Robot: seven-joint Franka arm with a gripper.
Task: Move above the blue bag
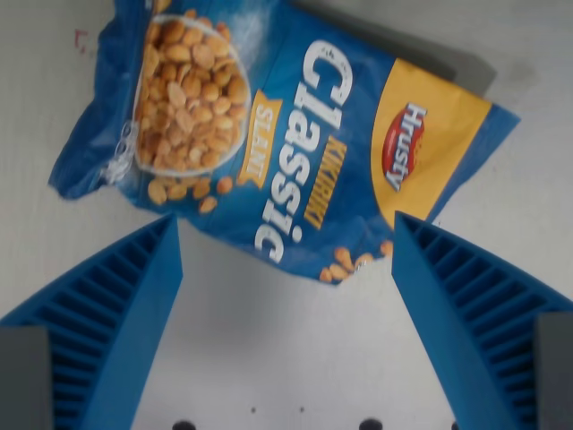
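Gripper [285, 269] observed from the wrist view, jaws spread wide apart. Two blue ribbed fingers [112, 313] enter from the lower corners, one at the wrist view's left, one at the wrist view's right, tips angled inward and upward in frame. Nothing is clamped between them; the gap is clear. Grey finger mounts show at both lower edges.
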